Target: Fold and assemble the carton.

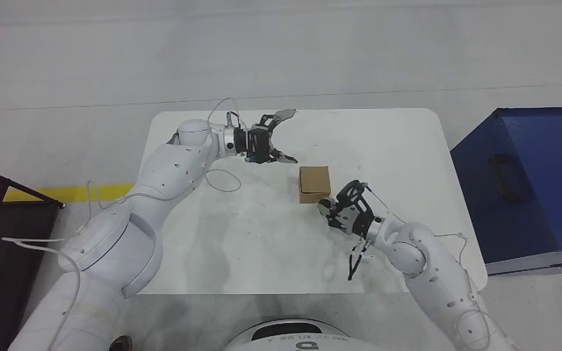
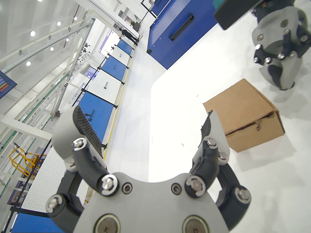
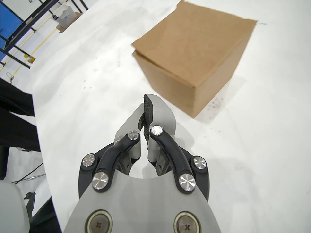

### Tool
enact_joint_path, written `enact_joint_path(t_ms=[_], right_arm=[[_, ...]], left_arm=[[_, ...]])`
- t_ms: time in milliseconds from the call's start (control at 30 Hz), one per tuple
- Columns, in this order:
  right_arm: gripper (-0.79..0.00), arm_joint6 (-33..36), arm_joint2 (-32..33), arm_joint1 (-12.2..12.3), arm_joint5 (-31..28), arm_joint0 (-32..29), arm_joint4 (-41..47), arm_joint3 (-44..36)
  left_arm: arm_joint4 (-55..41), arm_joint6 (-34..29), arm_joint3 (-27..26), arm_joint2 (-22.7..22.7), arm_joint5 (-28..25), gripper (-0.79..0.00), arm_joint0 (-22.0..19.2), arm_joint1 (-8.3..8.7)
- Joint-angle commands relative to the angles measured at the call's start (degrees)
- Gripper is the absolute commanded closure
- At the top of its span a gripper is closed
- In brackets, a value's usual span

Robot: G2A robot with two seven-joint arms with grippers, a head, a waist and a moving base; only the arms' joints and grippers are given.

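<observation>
On the near side of the box, the right gripper sits low over the table. It is just beside the box. Its two fingers are pressed tight together with nothing between them. A small gap shows between the fingers and the box wall, so they do not touch it.

The box stands about in the middle of the table. It is a brown cube, and its top lies shut and flat. On one side a flap edge shows a thin dark crack and a little rip, so that side is not quite tight.

On the far left side of the box, the left gripper hangs near it but apart from it. Its fingers are spread wide and hold nothing.

Well off to the right of the box, past the table edge, stands a blue bin.

I think the folding is almost done and the box only needs tidying. The next move calls for a soft push on the loose flap. The other gripper should brace the far side of the box so it does not slide.
</observation>
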Motion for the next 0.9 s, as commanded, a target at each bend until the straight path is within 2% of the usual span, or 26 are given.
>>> enact_joint_path(t_ms=[0,167,267,367,533,700,867], right_arm=[[0.000,-2.3,-0.8,-0.4,3.0,1.5,-0.7,1.4],[0.000,-6.3,1.7,-0.1,2.9,0.1,-0.3,2.3],[0.000,-8.5,5.4,0.6,1.1,-3.6,0.7,0.6],[0.000,-11.5,10.7,1.4,-1.0,-7.9,2.8,-1.4],[0.000,-16.9,19.1,2.3,-3.6,-15.6,5.8,-4.5],[0.000,-21.7,23.9,2.4,-4.5,-20.5,7.8,-5.1],[0.000,-24.3,25.9,2.3,-4.8,-22.5,8.7,-4.8]], left_arm=[[0.0,-2.4,-1.3,-0.2,0.6,-0.785,0.6,0.13],[1.6,-7.9,-3.1,-0.9,0.5,-0.785,0.3,1.06],[4.1,-15.5,-3.0,-1.3,2.4,-0.785,-0.7,1.47],[6.4,-23.5,-3.5,-0.7,0.7,-0.785,-1.6,1.23],[7.7,-28.7,-3.9,1.2,-4.4,-0.785,-2.4,-0.54],[8.4,-29.4,-2.4,3.1,-6.9,-0.785,-3.3,-2.82],[10.2,-28.2,-1.1,5.7,-10.3,-0.785,-3.7,-5.08]])
